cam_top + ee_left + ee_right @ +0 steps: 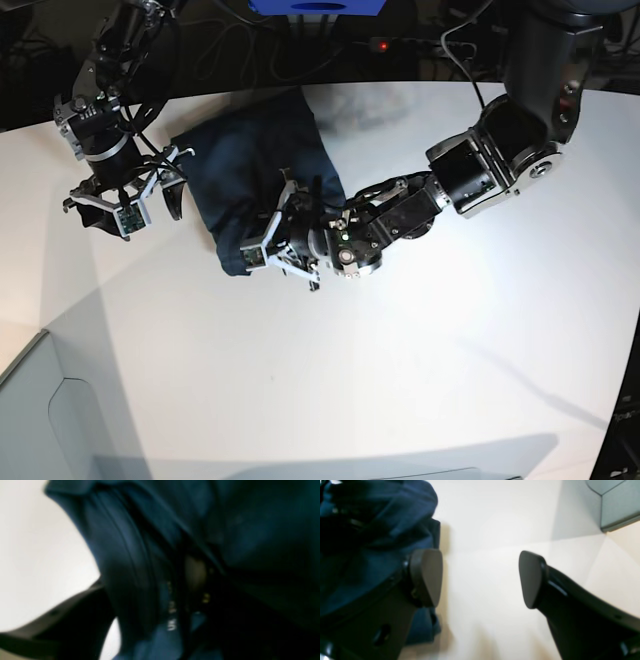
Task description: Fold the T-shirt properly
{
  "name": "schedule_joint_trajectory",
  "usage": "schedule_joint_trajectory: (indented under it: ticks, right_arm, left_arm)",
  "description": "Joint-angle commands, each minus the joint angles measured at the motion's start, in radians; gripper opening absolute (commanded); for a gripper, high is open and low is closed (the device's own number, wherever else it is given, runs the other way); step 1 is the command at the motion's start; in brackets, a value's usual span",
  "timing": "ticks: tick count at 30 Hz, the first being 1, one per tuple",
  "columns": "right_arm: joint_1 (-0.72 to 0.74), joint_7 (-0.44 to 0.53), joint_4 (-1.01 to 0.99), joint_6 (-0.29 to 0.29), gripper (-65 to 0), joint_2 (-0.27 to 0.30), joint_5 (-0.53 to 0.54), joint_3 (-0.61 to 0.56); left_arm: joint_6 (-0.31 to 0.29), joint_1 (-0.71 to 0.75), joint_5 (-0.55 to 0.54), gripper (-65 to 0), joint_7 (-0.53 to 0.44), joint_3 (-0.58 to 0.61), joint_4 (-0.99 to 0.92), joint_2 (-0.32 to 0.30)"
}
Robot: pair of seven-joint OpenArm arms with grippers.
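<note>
Currently listed, item one: T-shirt [255, 175], dark navy cloth, lying bunched in a rough folded block on the white table [420, 360], towards the far side. Judged soft, light and limp; it will sag and slide over itself, not hold a crease unaided, and thick doubled layers may slip from a shallow pinch. White printed lettering [172, 616] shows among the folds in the left wrist view, so the neck region sits close to that claw. Best holds, by judgement: hems, seams or a folded edge, taken deep enough to catch every layer.

Item two: left gripper [290, 240], low over the near edge of the cloth, fabric directly ahead of it and filling its camera. Its jaws stand partly apart, but whether they are gripping cloth or opening cannot be told; the view is blurred and crowded.

Item three: right gripper [480, 580], jaws wide apart with bare table between them, nothing held. Cloth lies just beside and behind its left finger [426, 576]; in the base view the same claw hangs off the shirt's side edge.
</note>
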Motion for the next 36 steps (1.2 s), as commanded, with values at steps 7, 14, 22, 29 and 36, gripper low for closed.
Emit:
schedule_joint_trajectory:
  ticks: [7,14,22,29,36]
  right_arm:
    - [0.001,0.024,0.013,0.011,-22.9,0.003,0.016,0.002]
    - [-0.014,0.024,-0.029,0.011,-49.0,-0.023,0.018,-0.026]
    - [-0.026,0.034,-0.173,0.011,-65.0,-0.026,0.018,-0.028]
    - [-0.085,0.036,-0.179,0.011,-64.9,-0.047,0.018,-0.028]
    - [-0.152,0.036,-0.171,0.011,-64.9,-0.047,0.018,-0.063]
  left_arm:
    - [0.009,-0.005,0.012,-26.8,0.003,-0.234,0.181,-0.085]
    - [0.007,0.174,0.019,-26.8,0.003,-0.536,0.359,-0.193]
    - [0.003,0.565,0.009,-26.8,0.003,-1.128,0.492,-0.299]
    - [0.001,0.763,0.007,-26.8,0.003,-1.549,0.518,-0.248]
    - [0.001,0.811,0.007,-26.8,0.003,-1.627,0.518,-0.243]
